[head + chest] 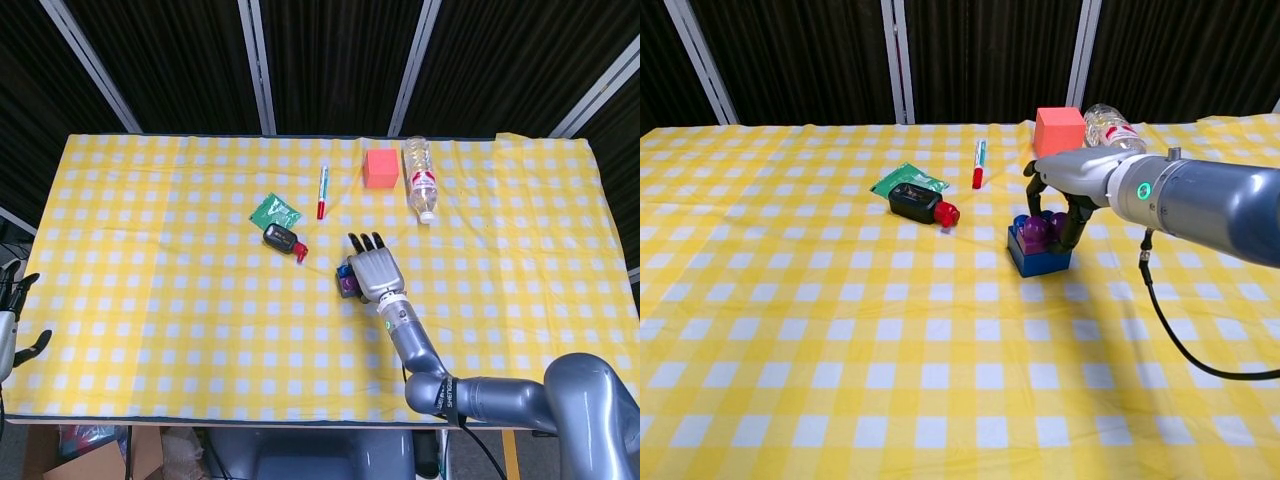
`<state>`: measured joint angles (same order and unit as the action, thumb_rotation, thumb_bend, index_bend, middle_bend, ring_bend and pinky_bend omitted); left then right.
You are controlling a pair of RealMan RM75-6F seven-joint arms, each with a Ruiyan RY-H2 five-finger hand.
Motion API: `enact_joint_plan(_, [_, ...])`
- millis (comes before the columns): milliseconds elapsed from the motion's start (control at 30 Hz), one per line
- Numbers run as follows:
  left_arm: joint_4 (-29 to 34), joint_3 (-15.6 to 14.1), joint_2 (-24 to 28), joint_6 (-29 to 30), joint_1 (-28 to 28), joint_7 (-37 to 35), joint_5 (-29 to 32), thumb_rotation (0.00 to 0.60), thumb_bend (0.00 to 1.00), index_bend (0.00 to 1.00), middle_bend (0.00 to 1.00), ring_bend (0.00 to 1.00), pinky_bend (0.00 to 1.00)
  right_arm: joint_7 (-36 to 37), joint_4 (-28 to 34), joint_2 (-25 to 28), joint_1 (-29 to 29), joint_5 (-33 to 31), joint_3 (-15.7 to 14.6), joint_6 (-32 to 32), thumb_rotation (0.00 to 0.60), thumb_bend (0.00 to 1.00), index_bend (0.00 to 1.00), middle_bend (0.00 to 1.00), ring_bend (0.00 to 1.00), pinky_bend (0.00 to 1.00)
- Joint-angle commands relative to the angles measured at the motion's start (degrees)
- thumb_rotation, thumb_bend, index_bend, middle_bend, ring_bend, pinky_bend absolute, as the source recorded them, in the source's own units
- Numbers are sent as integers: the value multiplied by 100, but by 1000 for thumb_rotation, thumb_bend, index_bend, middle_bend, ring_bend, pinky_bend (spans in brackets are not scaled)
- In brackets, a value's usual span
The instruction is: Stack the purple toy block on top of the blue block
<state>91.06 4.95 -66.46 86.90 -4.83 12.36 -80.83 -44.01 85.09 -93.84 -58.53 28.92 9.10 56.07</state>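
Right of centre in the chest view, we see the small purple toy block (1037,232) sitting on the blue plastic block (1039,256); our right hand (1058,200) arches over it, fingers (1073,226) closed round the purple piece; at the head view's lower left edge, our left hand (12,318) hangs spread, holding nothing.

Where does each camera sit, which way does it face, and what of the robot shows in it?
Head view: high above the near edge, looking down on the table; right hand and arm, left hand at the frame's left edge.
Chest view: low at the near edge, looking forward and down at a slant across the table toward the dark curtain; only the right hand and forearm.
Both show: right hand around the purple block on the blue block, pen, bottle, red cube.
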Motion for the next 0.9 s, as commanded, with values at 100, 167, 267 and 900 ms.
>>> enact_joint_plan(100, [7, 0, -6, 1, -4, 15, -8, 600, 271, 145, 6, 0, 120, 41, -19, 28, 43, 25, -42, -19, 600, 612, 585, 0, 0, 0])
enact_joint_plan(167, [9, -1, -9, 0, -6, 21, -13, 600, 271, 146, 7, 0, 120, 58, -21, 41, 60, 32, -55, -26, 600, 612, 585, 0, 0, 0])
enact_joint_plan(267, [17, -8, -11, 0, -8, 32, -26, 600, 271, 147, 6, 0, 120, 79, -32, 51, 83, 39, -80, -45, 600, 612, 585, 0, 0, 0])
enact_joint_plan(900, [50, -3, 35, 105, 38, -64, -92, 600, 271, 148, 7, 0, 120, 102, 7, -44, 180, 229, -229, 5, 600, 634, 585, 0, 0, 0])
